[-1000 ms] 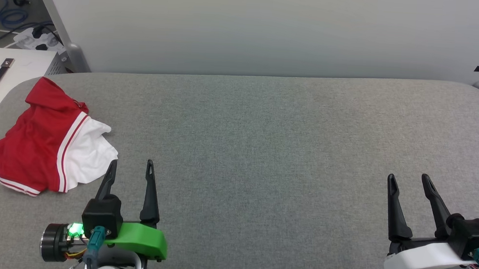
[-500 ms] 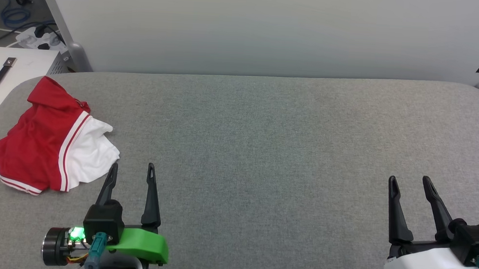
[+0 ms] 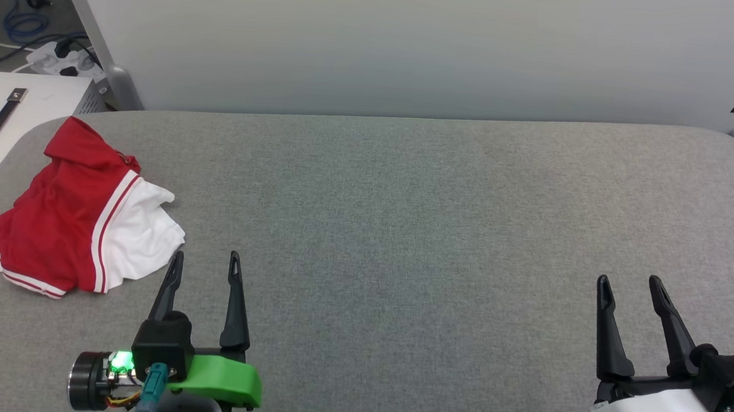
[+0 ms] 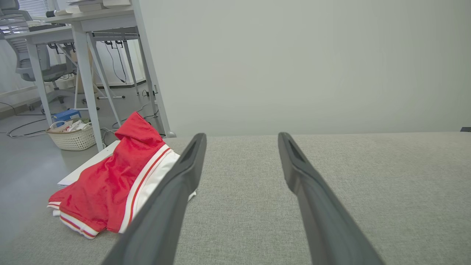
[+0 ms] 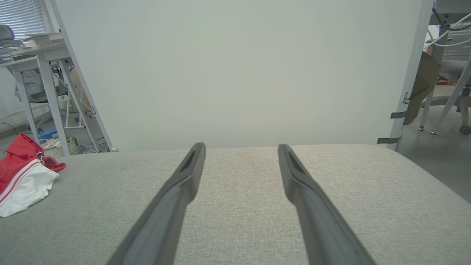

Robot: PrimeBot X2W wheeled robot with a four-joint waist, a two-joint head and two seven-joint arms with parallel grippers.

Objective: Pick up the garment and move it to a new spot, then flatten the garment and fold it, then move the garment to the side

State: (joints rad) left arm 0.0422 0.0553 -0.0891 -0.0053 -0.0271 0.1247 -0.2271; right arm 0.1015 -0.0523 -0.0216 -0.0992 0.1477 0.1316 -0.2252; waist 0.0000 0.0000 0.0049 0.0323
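Black fingers on my left gripper (image 3: 206,255) stand spread wide with nothing between them, over the near left of the grey fabric worktop (image 3: 405,202). Its outer fingertip sits just beside the white sleeve of the garment (image 3: 70,228) (close, though I cannot tell whether it touches). My right gripper (image 3: 628,279) is spread just as wide and empty at the near right, well apart from the cloth. The garment lies crumpled in a heap on the worktop's left end, mostly red. A white sleeve edged in red-white stripe trim spills toward the middle, and a striped hem runs along its near edge. Behind the worktop stands a plain pale panel (image 3: 413,45). Off the left end I see a white case (image 3: 40,98) with a black handle and a power strip (image 3: 60,58) with cables on the floor. The left wrist camera also shows a woven basket (image 4: 73,138) beside a desk (image 4: 85,73) leg.
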